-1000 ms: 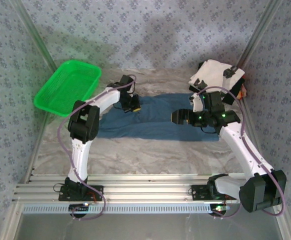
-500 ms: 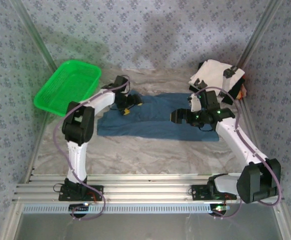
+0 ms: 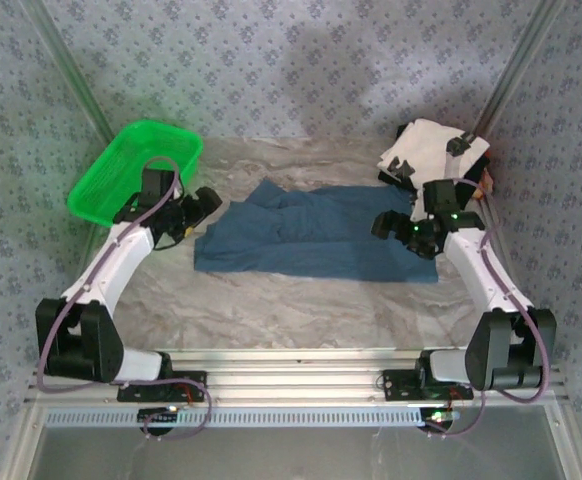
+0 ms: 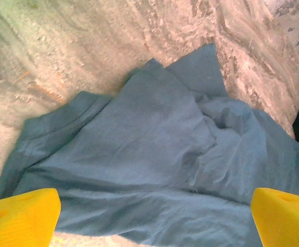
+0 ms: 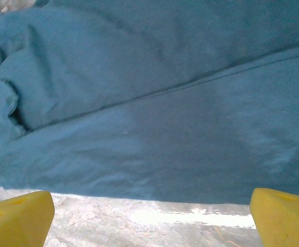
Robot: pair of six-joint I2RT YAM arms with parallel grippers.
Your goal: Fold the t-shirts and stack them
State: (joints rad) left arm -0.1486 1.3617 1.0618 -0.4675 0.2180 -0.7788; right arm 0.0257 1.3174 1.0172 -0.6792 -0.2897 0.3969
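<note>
Jaws of left gripper (image 3: 204, 203) and right gripper (image 3: 383, 226) gape empty; we judge the blue t-shirt (image 3: 316, 238) mid-fold, needing edge grasps next.

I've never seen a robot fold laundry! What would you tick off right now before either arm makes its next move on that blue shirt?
1. Blue shirt lying smooth: not ok, left end rumpled.
2. Its near edge straight: ok.
3. Left gripper open, empty, beside the shirt's left end: ok.
4. Right gripper open, empty, over the shirt: ok.
5. Green basket apart from the shirt: ok.
6. Folded stack apart from the shirt: cannot tell; the right arm covers the gap.
</note>
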